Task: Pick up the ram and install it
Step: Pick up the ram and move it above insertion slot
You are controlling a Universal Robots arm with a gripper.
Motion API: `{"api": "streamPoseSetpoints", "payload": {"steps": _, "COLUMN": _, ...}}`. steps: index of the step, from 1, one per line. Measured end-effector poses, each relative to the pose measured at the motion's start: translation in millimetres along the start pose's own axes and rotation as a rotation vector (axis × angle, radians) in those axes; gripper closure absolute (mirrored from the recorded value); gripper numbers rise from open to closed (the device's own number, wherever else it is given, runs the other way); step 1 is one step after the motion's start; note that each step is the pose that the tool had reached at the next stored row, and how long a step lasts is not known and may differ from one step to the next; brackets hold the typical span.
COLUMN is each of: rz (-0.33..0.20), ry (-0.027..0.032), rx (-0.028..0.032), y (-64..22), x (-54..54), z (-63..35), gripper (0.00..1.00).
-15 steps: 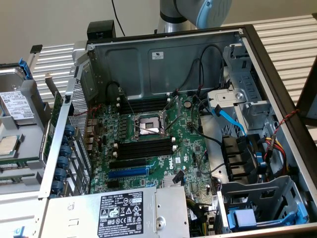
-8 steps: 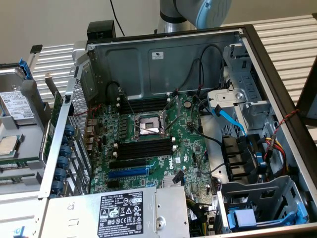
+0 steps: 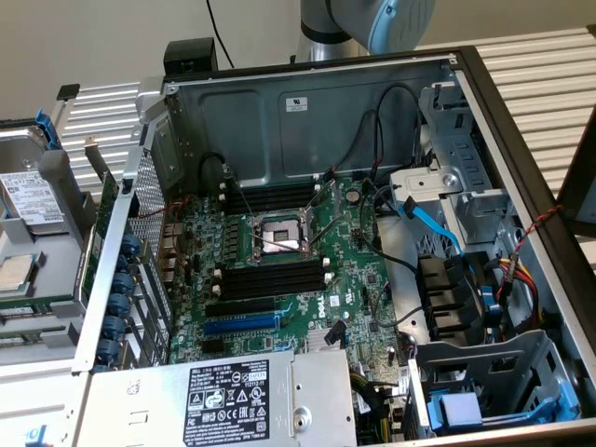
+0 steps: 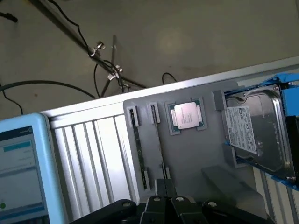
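- Hanging over a grey tray [image 4: 187, 158], the gripper [image 4: 164, 184] looks down on it in the wrist view, its black body along the picture's border.
- The pincer is closed: its two fingers [image 4: 161, 186] stand pressed together and hold nothing.
- The fingertips sit over the tray's bare grey surface, near one end of the ram [image 4: 138, 154].
- The ram stands on its long edge in a long narrow holder along the tray's edge, next to the ribbed metal tabletop [image 4: 93, 154]; a second narrow holder [image 4: 156, 140] runs just beside it.
- A processor [image 4: 187, 114] rests in a square recess near the tray's edge that faces the floor, and a hard drive [image 4: 257, 135] in a blue caddy fills the tray's opposite end.
- In the exterior view the arm's grey-blue joint [image 3: 372, 23] rises behind the rear wall of the open computer case [image 3: 307, 112], whose motherboard [image 3: 279, 270] carries black memory slots [image 3: 275, 279].
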State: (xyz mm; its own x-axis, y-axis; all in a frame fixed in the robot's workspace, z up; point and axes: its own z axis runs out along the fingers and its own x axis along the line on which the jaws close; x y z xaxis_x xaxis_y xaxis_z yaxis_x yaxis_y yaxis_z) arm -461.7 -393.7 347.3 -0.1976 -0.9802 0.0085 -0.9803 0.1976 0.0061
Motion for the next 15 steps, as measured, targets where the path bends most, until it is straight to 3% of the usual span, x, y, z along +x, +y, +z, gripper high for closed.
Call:
{"api": "streamPoseSetpoints", "payload": {"steps": 8, "rz": -0.126, "ry": 0.0008, "rx": 0.0011, "y": 2.3, "x": 0.7, "z": 3.7, "gripper": 0.89}}
{"api": "streamPoseSetpoints", "payload": {"steps": 15, "rz": -0.150, "ry": 0.0009, "rx": 0.0013, "y": 5.8, "x": 2.9, "z": 4.8, "gripper": 0.89}}
